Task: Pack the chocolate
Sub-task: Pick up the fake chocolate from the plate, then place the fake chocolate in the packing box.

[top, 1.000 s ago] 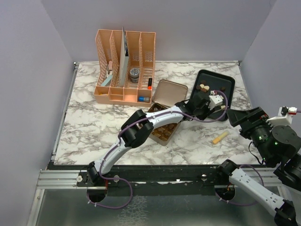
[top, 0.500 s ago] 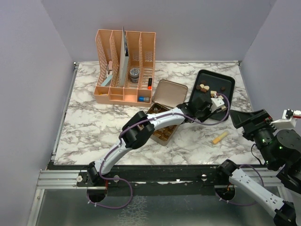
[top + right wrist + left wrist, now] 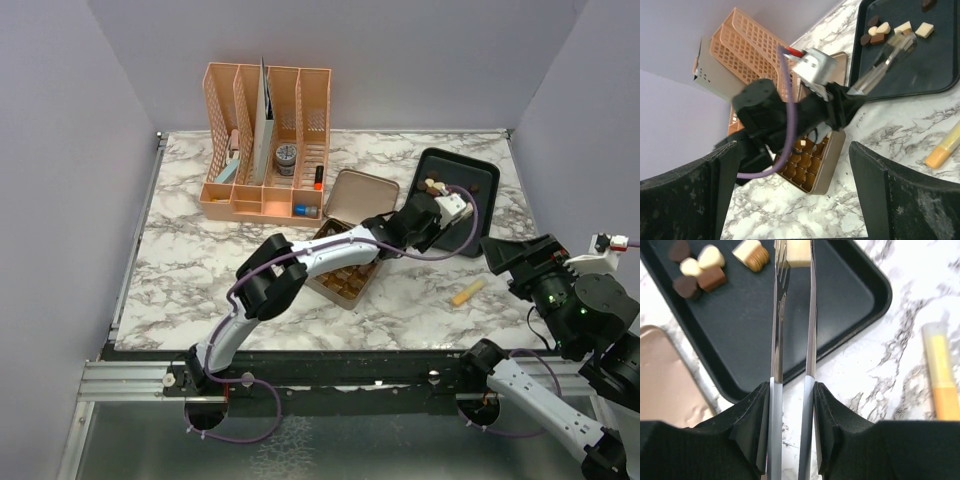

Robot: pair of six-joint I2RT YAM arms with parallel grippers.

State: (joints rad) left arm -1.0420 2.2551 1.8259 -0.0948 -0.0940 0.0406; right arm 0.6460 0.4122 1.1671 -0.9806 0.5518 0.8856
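Several chocolate pieces (image 3: 712, 278) lie loose on the black tray (image 3: 840, 300) far right, so left gripper (image 3: 796, 251) reaches there, pinching one cream-white piece (image 3: 799, 256) for the open gold tin (image 3: 345, 275); right gripper (image 3: 800, 195) gapes empty, near right.

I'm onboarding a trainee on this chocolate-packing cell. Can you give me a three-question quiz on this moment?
1. True or false: the right gripper holds a chocolate.
2. Which sits between the left gripper's jaws? A) nothing B) a cream-white chocolate piece C) a steel spoon
3. Fill in: the square gold tin has its lid ___ (open or shut).
Key: 1 false, the right gripper is open and empty; 2 B; 3 open.
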